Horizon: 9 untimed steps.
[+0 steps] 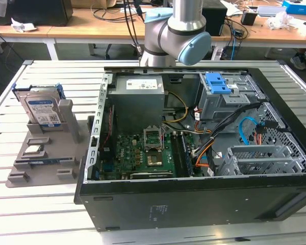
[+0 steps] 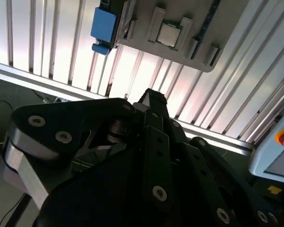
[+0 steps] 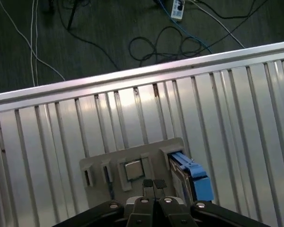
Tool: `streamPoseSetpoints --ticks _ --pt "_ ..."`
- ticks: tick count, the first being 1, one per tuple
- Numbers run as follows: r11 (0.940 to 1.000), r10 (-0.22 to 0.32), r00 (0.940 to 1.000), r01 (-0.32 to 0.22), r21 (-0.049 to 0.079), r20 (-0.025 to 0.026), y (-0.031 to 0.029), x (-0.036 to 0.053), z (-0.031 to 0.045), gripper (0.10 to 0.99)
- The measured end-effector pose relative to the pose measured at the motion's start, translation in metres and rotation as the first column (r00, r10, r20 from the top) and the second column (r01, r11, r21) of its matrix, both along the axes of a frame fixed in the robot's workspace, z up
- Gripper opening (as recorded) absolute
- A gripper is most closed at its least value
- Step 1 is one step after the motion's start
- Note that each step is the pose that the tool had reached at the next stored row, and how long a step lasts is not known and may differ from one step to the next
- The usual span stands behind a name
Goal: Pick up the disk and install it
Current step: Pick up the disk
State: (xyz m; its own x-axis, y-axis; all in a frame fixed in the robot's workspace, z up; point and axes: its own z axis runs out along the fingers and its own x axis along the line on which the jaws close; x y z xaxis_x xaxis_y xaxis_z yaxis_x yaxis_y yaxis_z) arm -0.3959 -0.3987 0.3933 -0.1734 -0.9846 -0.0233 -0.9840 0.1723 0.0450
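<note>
Shows the disk (image 1: 41, 109) upright in a grey holder (image 1: 46, 158), beside the open computer case (image 1: 194, 204). Places the gripper (image 3: 154, 184), fingers pressed together, high above it. Reads as approach, grasp not yet made; calls for parted fingers around the blue bracket (image 3: 199, 182). Sets all on a slatted aluminium table (image 1: 41, 219), with cables (image 3: 170, 38) strewn over the dark floor.

Silver metal disk (image 1: 41, 108), blue plastic bracket (image 3: 197, 182)
</note>
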Motion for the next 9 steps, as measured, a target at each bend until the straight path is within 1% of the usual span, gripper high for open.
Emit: streamPoseSetpoints --ticks 2,4,5,6,9 --pt "0.9993 0.036 0.9993 -0.036 0.000 0.0000 0.0000 0.0000 0.0000 0.106" --pt "0.9968 0.080 0.9968 -0.080 0.000 0.0001 0.0000 0.0000 0.0000 0.106" --pt "0.9941 0.108 0.9941 -0.108 0.000 0.0000 0.0000 0.0000 0.0000 0.106" --pt "0.9863 0.165 0.9863 -0.165 0.000 0.0000 0.0000 0.0000 0.0000 0.106" --pt "0.9796 0.201 0.9796 -0.201 0.000 0.0000 0.0000 0.0000 0.0000 0.106"
